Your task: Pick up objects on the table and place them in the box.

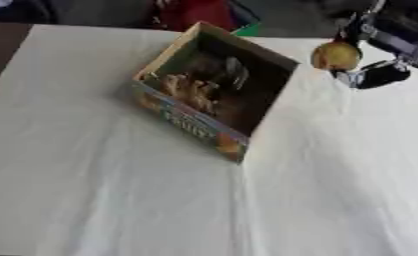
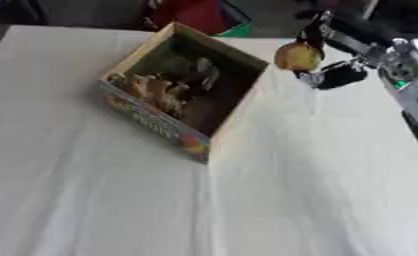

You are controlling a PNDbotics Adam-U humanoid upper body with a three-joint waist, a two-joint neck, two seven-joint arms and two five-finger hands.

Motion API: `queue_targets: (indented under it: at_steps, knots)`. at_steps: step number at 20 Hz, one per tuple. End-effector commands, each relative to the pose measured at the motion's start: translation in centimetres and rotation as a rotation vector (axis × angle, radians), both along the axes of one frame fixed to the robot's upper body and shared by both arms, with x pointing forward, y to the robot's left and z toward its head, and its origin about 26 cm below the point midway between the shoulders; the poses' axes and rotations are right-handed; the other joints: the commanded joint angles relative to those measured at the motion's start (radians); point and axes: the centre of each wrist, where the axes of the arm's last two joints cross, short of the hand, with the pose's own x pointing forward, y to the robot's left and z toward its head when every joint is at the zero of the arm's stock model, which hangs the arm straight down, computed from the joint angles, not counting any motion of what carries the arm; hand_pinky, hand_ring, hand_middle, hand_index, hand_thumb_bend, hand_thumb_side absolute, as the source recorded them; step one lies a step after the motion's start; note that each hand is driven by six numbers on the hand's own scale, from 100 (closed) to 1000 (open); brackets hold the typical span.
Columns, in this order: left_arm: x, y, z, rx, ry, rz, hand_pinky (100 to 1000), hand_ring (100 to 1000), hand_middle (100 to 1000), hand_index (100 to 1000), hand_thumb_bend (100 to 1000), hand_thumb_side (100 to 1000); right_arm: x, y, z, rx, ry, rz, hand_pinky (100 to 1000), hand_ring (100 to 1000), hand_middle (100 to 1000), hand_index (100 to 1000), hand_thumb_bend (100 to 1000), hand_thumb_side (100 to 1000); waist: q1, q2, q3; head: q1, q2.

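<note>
tabletop [image 1: 116, 200]: I see white cloth with creases running toward me
far edge: red shape [image 1: 195, 12], a green bit [image 1: 247, 30] beside it

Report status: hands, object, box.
Right hand shut on yellow round object, beside box, not over it. Left hand unseen. Box already holds items. No obstruction seen.
</note>
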Motion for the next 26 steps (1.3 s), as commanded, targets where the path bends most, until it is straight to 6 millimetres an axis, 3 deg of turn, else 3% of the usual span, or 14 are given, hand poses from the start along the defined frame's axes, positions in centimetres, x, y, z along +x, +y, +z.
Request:
queue_targets:
  at_steps: [1,6,14,26]
  knots:
    - [-0.2,0.0,0.7,0.013,-0.027,-0.011,667,654,647,729,100,802,0.1,0.3,1.6,0.010,-0.032,0.008,513,1000,243,377,100,131,0.001,-0.024,0.000,-0.007,-0.010]
    - [-0.1,-0.2,0.9,0.013,-0.030,-0.022,668,653,645,728,100,799,1.5,2.9,2.4,0.033,-0.042,0.051,515,1000,242,378,100,136,-0.005,-0.021,0.019,-0.021,-0.024]
    - [0.0,-0.4,1.1,0.012,-0.037,-0.036,670,653,645,726,100,801,3.6,5.6,1.7,0.032,-0.048,0.053,515,1000,245,382,100,135,-0.013,-0.010,0.045,-0.041,-0.031]
    - [0.1,-0.8,1.5,0.002,-0.055,-0.057,671,653,644,724,100,799,5.5,8.2,-3.1,-0.081,0.016,0.076,521,1000,272,409,100,135,-0.014,0.003,0.065,-0.059,-0.029]
